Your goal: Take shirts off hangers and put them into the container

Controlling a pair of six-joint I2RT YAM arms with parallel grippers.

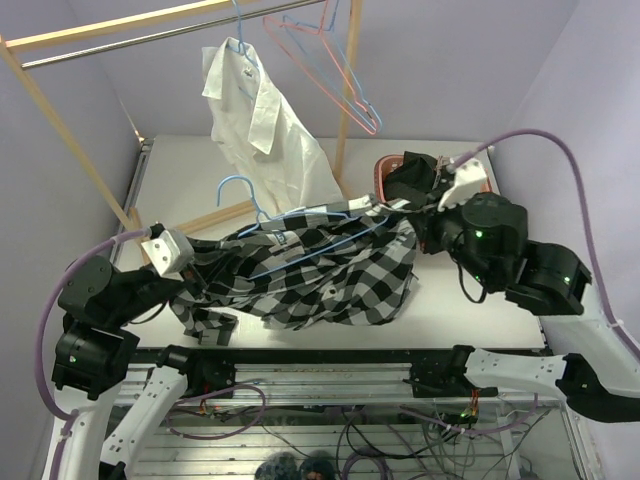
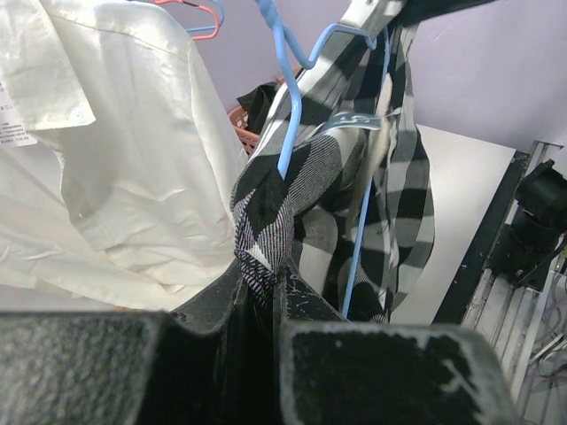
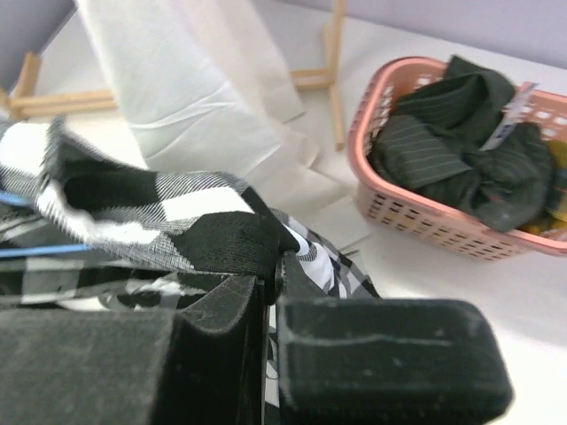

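The black-and-white checked shirt [image 1: 320,275] is stretched over the table between both arms, a light blue hanger [image 1: 300,222] still threaded through it. My left gripper [image 1: 195,258] is shut on a bunched fold of that checked shirt [image 2: 266,257], with the blue hanger [image 2: 285,115] rising just beyond the jaws. At the opposite end my right gripper [image 1: 412,212] is shut on a dark edge of the checked shirt [image 3: 204,235]. The white shirt [image 1: 265,130] hangs from the rail on another blue hanger. The pink container [image 3: 416,217] sits at the back right, partly hidden behind my right arm in the top view.
Dark clothing [image 3: 461,150] fills the container. Empty pink and blue hangers [image 1: 340,80] hang on the rail [image 1: 150,35]. A wooden rack post [image 1: 345,130] stands between the white shirt and the container, and the rack's foot [image 3: 337,80] rests on the table.
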